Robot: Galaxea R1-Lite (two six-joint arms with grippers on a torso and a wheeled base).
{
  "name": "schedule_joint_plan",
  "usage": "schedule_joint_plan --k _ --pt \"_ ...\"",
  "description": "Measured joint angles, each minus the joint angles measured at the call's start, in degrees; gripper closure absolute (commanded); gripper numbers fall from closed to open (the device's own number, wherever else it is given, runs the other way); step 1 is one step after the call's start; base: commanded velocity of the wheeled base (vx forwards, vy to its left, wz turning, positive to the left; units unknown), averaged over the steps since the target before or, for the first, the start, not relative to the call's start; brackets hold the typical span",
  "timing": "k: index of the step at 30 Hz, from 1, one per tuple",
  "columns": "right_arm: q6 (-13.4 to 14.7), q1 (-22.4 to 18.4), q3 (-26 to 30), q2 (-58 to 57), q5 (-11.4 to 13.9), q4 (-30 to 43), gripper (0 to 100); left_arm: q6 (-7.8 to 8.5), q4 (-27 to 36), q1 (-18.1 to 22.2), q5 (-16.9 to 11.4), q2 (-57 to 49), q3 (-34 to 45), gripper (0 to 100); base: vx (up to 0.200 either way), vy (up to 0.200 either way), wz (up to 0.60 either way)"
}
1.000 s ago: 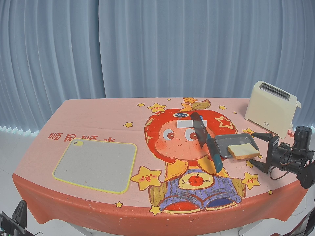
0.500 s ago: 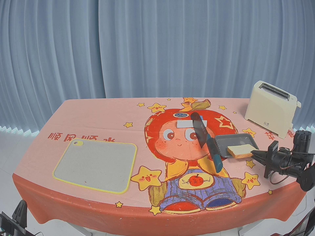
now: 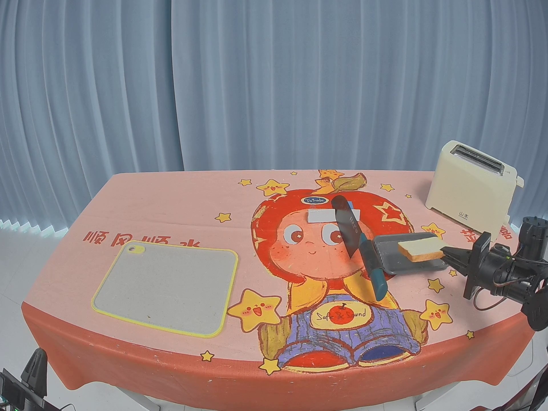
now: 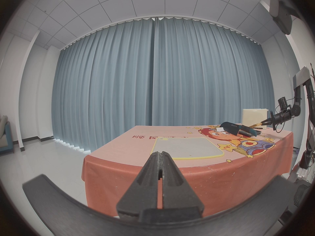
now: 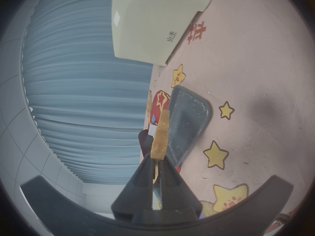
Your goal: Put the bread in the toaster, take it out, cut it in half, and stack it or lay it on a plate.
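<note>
Pink desk point(image 3: 171, 206) carries the toaster point(image 3: 472, 188) at its 2 o'clock. Over the tray point(image 3: 399, 261), seemingly clear of it, the right gripper point(image 3: 448, 252) is clamped on the bread point(image 3: 421, 249); the toaster lies at 1 o'clock from the slice.

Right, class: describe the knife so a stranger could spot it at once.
On the pink table, find the cartoon apple face. The knife lies across it, beside the grey tray. Only it has a dark blade and teal handle.
</note>
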Motion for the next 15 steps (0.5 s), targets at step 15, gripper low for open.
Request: schedule_joint_plan --k 15 --pt "-7.28 -0.17 -0.94 -1.93 -0.44 0.06 100 0.00 0.02 0.00 0.02 0.00 0.00 100 0.000 0.000 0.00"
